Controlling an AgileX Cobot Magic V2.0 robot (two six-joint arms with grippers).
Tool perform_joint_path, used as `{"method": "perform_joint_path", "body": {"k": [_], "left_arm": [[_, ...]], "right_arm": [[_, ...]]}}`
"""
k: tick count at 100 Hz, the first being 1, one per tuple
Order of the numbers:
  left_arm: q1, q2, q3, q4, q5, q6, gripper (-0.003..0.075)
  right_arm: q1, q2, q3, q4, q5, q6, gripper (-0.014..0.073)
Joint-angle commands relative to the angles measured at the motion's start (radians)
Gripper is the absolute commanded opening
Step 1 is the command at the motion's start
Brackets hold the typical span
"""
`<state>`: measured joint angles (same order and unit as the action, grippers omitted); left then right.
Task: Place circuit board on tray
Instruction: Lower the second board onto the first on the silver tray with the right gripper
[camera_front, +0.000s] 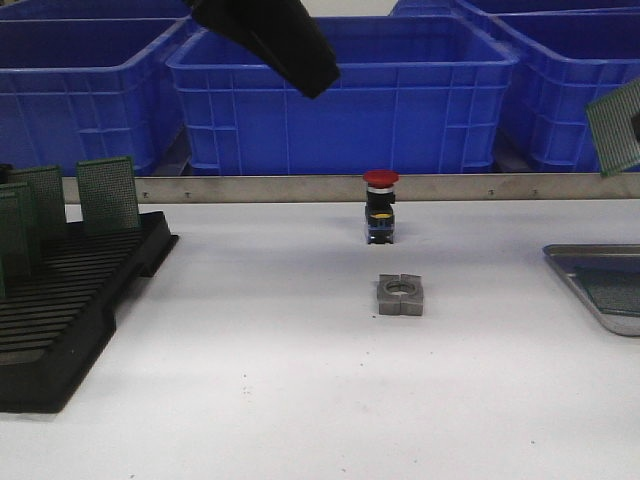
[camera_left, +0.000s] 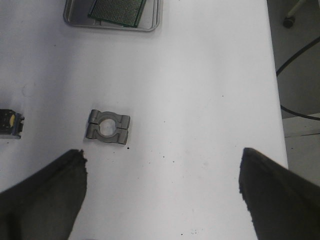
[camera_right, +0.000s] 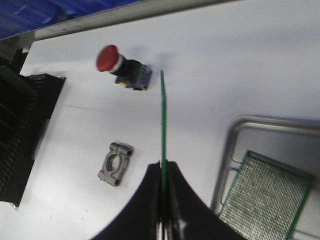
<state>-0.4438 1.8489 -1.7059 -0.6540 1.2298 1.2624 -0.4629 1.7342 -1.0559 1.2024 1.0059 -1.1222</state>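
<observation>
You have three blue crates (camera_front: 340, 90) lined up along the far edge of the white surface (camera_front: 260, 380), behind a metal strip. On your robot's left sits a black slotted rack (camera_front: 70, 300) with several green boards (camera_front: 107, 193) standing upright in its slots. On the right, the metal tray (camera_front: 590, 262) lies flat on the surface, and one green board (camera_right: 270, 197) already rests on its floor.

Your right pincer (camera_right: 163, 200) is clamped on the lower edge of a circuit board (camera_right: 162, 120), which it holds upright and edge-on to its own camera. In the front view that board (camera_front: 612, 128) hangs in the air at the right edge, above the tray and well clear of it.

Your left pincer (camera_left: 162, 165) is spread wide with nothing between its fingers, raised over the middle of the surface.

Near the centre, a red-capped push button (camera_front: 381, 206) stands on the surface, and just in front of it lies a small grey metal clamp block (camera_front: 401, 295), apart from the button.
</observation>
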Motion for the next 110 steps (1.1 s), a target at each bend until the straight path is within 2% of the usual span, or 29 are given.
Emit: {"method": "perform_joint_path", "body": {"k": [1, 13, 49, 59, 66, 73, 92, 99, 110], "left_arm": [[-0.005, -0.056, -0.023, -0.06, 0.044, -0.009, 0.0587], [-0.005, -0.056, -0.023, -0.06, 0.044, -0.009, 0.0587], [-0.005, -0.056, -0.023, -0.06, 0.044, -0.009, 0.0587], [-0.005, -0.056, -0.023, -0.06, 0.044, -0.009, 0.0587], [-0.005, -0.056, -0.023, -0.06, 0.044, -0.009, 0.0587], [-0.005, -0.056, -0.023, -0.06, 0.044, -0.009, 0.0587], [-0.005, -0.056, -0.023, -0.06, 0.044, -0.009, 0.0587], [-0.005, -0.056, -0.023, -0.06, 0.044, -0.009, 0.0587], [-0.005, -0.056, -0.023, -0.06, 0.044, -0.009, 0.0587]], "right_arm": [[-0.029, 0.01, -0.023, 0.008, 0.044, 0.09, -0.0067], [-0.033, 0.076, -0.023, -0.011, 0.052, 0.133, -0.0067], [-0.033, 0.192, -0.023, -0.011, 0.054, 0.153, -0.0066], [-0.033, 0.196, -0.023, -0.011, 0.052, 0.161, -0.0035], [-0.033, 0.196, -0.023, -0.011, 0.051, 0.161, 0.0032], [-0.033, 0.196, -0.023, -0.011, 0.051, 0.162, 0.0135], [-0.033, 0.196, -0.023, -0.011, 0.045, 0.163, 0.0473], [-0.033, 0.196, -0.024, -0.011, 0.043, 0.163, 0.054], [-0.033, 0.196, -0.026, -0.011, 0.038, 0.163, 0.0553]]}}
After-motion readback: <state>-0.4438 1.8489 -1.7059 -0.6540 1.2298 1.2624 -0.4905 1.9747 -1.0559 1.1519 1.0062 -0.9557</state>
